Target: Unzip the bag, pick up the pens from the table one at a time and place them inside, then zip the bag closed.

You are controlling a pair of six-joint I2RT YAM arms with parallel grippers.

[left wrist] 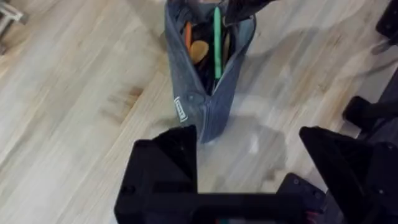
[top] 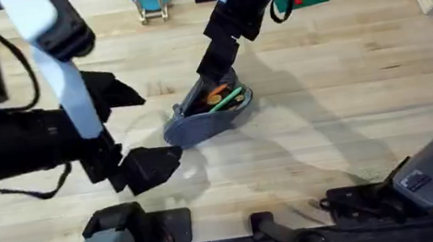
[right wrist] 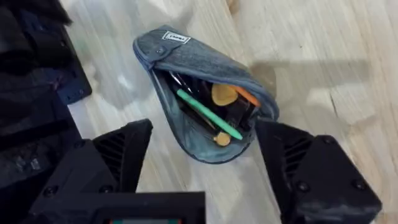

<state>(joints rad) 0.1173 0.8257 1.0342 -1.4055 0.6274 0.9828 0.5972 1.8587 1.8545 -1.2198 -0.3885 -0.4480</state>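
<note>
Blue-grey bag [right wrist: 205, 93] lies below right hand's [right wrist: 205, 180] fingers.

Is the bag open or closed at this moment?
Open. The bag gapes along its zipper, and the green pen and an orange pen lie inside.

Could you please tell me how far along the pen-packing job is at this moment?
Done: the bag lies unzipped on the table, and the green pen and orange pen are already inside. In hand: nothing is gripped; the right gripper is open above the bag's mouth, and the left gripper is open near its closed end. Left: zipping the bag closed.
</note>
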